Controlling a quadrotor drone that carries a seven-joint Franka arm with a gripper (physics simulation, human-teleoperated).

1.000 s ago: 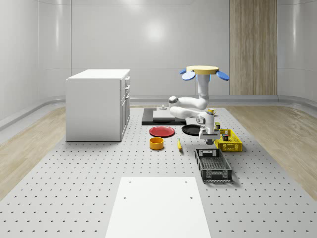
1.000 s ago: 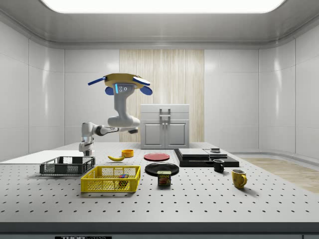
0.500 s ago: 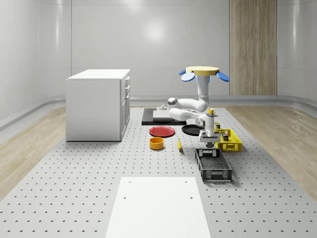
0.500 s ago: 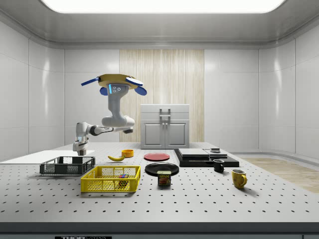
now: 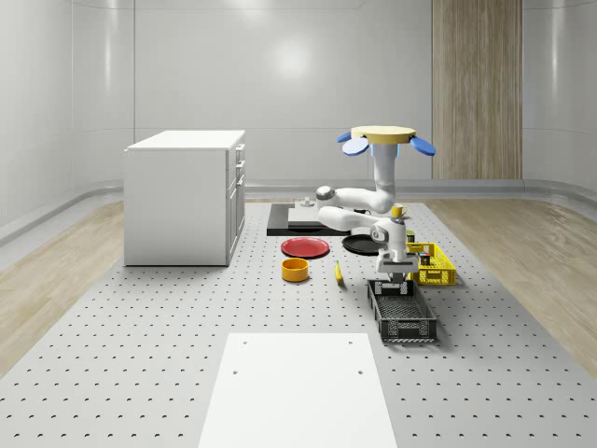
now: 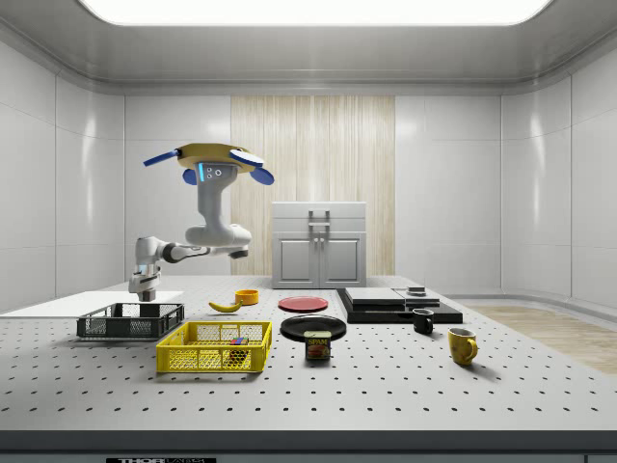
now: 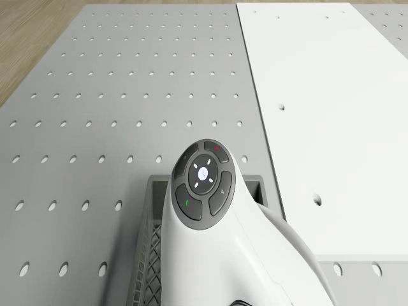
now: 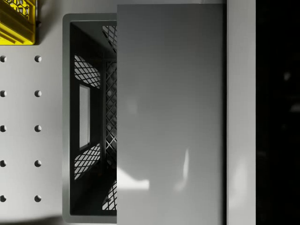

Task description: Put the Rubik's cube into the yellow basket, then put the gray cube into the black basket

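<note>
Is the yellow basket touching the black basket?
Apart. In the whole-scene view, bare table shows between the yellow basket and the black basket.

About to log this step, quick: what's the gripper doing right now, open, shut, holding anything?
Gripper: shut on the gray cube, held over the black basket; the drone hovers above the table.

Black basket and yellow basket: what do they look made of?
Black basket: looks like matte moulded plastic, with diamond-lattice walls and a solid rim in the wrist view. Yellow basket: probably the same kind of plastic crate, glossier, with open mesh sides you can see through. Both are simulator renders, so the material is only a guess from the look.
</note>
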